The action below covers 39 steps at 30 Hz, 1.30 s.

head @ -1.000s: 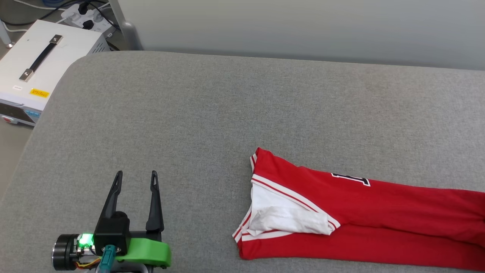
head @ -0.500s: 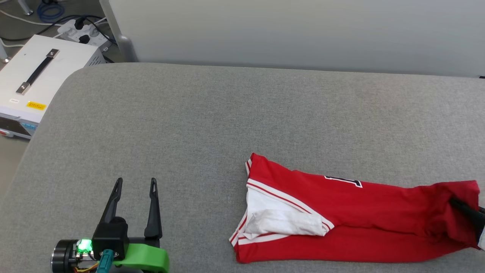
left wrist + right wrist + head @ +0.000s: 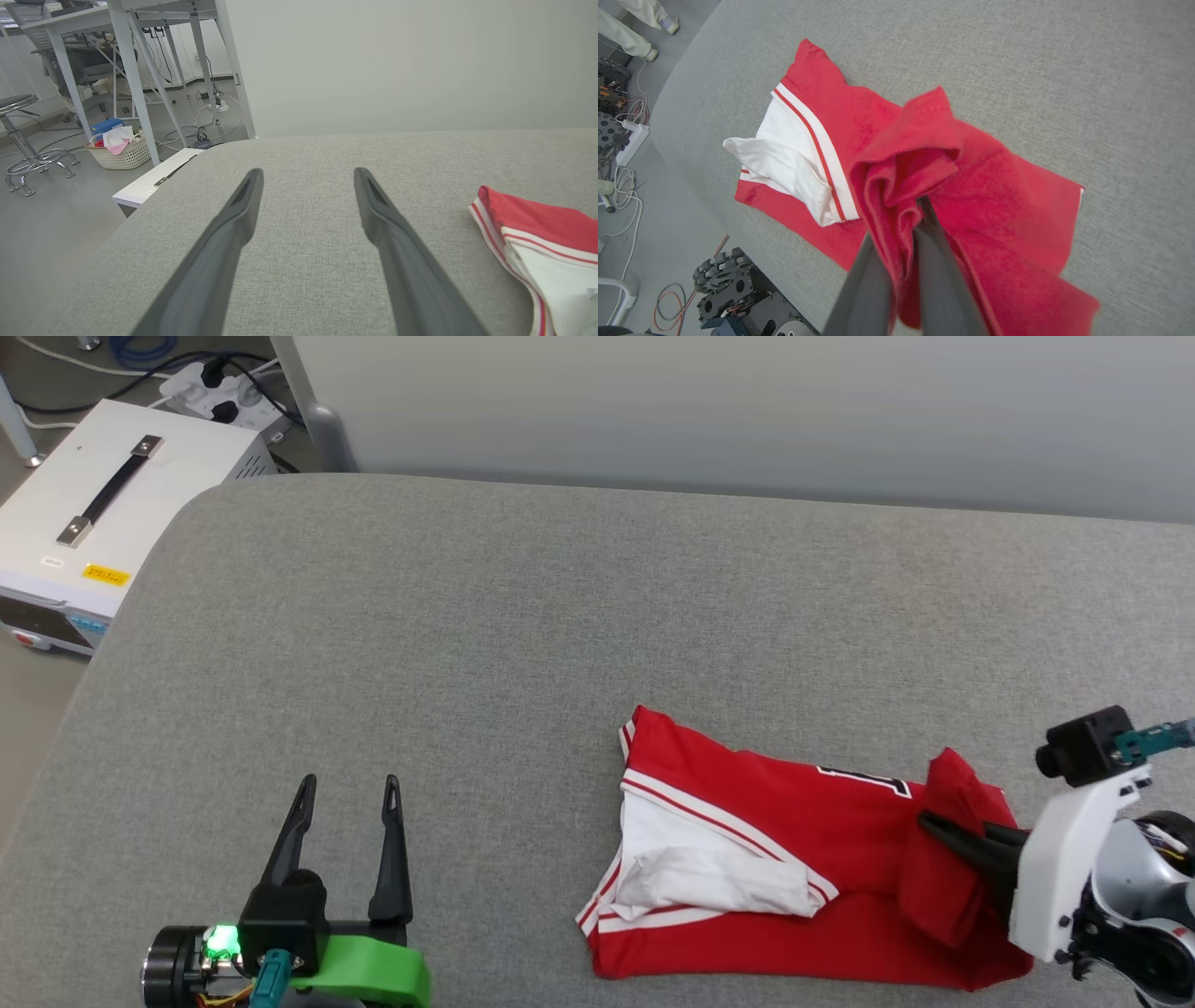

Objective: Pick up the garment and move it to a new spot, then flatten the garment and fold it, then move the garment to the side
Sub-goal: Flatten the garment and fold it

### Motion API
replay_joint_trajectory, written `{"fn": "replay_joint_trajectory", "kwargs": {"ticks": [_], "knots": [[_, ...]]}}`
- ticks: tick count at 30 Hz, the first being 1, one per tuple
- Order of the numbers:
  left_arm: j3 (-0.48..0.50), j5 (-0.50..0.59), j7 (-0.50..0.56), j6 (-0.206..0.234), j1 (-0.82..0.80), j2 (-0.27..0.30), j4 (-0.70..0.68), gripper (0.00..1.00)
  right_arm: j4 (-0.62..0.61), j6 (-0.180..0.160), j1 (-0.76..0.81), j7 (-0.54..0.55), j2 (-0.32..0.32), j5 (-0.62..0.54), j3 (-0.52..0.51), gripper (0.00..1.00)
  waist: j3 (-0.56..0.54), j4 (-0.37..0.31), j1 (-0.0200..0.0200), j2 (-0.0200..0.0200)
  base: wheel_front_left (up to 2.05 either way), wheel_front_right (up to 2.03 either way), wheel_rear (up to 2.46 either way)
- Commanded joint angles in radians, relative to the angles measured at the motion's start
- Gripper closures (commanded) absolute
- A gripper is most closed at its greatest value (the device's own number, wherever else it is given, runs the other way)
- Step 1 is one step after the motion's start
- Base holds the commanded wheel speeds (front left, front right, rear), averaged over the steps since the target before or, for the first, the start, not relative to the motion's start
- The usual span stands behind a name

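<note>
Right gripper [image 3: 934,823] pinches a bunched end of the red jersey [image 3: 775,803]; left gripper [image 3: 345,786] is spread at 7 o'clock.
The red jersey lies at 4 o'clock on the grey cushion [image 3: 467,616]; light and limp, it likely sags, so hem corners suit best.

The garment [image 3: 747,807] is lying on the grey padded surface [image 3: 467,644] in front of me, toward my right and close to the near edge. It is showing mostly red cloth, with a white short sleeve [image 3: 691,859] lying across its left part, crumpled at the end, and red-and-white stripe trim running beside the sleeve and along the left edge. The top of the black, white-outlined numerals [image 3: 868,780] is peeking out. Its right end is bunching up off the surface and folding back over the flat part, where my right gripper [image 3: 926,821] is pinching it.
</note>
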Motion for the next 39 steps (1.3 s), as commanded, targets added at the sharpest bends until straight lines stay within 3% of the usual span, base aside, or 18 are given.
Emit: {"fn": "replay_joint_trajectory", "kwargs": {"ticks": [1, 14, 24, 30, 35, 36, 37, 39], "knots": [[-0.001, 0.005, -0.006, -0.007, -0.010, -0.006, 0.002, 0.00, -0.007, -0.001, -0.037, 0.006, 0.024, -0.021, 0.022, 1.00, 0.008, 0.007, 0.0000, 0.0000, 0.00, 0.00, 0.00], [-0.016, 0.008, -0.006, -0.011, -0.062, -0.021, 0.006, 0.00, 0.119, -0.001, -0.316, -0.021, 0.195, -0.145, 0.287, 1.00, 0.070, 0.039, 0.0000, 0.0000, 0.00, 0.00, 0.00], [-0.021, 0.007, -0.006, -0.012, -0.090, -0.029, 0.007, 0.00, 0.344, -0.001, -0.508, -0.090, 0.324, -0.204, 0.481, 1.00, 0.108, 0.047, 0.0000, 0.0000, 0.00, 0.00, 0.00], [-0.033, 0.005, -0.006, -0.011, -0.102, -0.035, 0.010, 0.00, 0.490, -0.001, -0.538, -0.101, 0.353, -0.240, 0.581, 1.00, 0.117, 0.058, 0.0000, 0.0000, 0.00, 0.00, 0.00], [-0.024, 0.002, -0.006, -0.006, -0.094, -0.037, 0.013, 0.00, 0.515, -0.001, -0.543, -0.173, 0.345, -0.245, 0.628, 1.00, 0.107, 0.048, 0.0000, 0.0000, 0.00, 0.00, 0.00], [-0.021, 0.002, -0.006, -0.006, -0.090, -0.037, 0.013, 0.00, 0.510, -0.001, -0.543, -0.200, 0.340, -0.246, 0.630, 0.44, 0.102, 0.044, 0.0000, 0.0000, 0.00, 0.00, 0.00], [-0.018, 0.002, -0.006, -0.006, -0.087, -0.037, 0.014, 0.00, 0.503, -0.001, -0.544, -0.222, 0.334, -0.250, 0.630, 0.00, 0.096, 0.040, 0.0000, 0.0000, 0.00, 0.00, 0.00], [-0.012, 0.001, -0.006, -0.007, -0.079, -0.037, 0.015, 0.00, 0.482, -0.001, -0.537, -0.274, 0.316, -0.258, 0.622, 0.00, 0.080, 0.030, 0.0000, 0.0000, 0.00, 0.00, 0.00]]}}
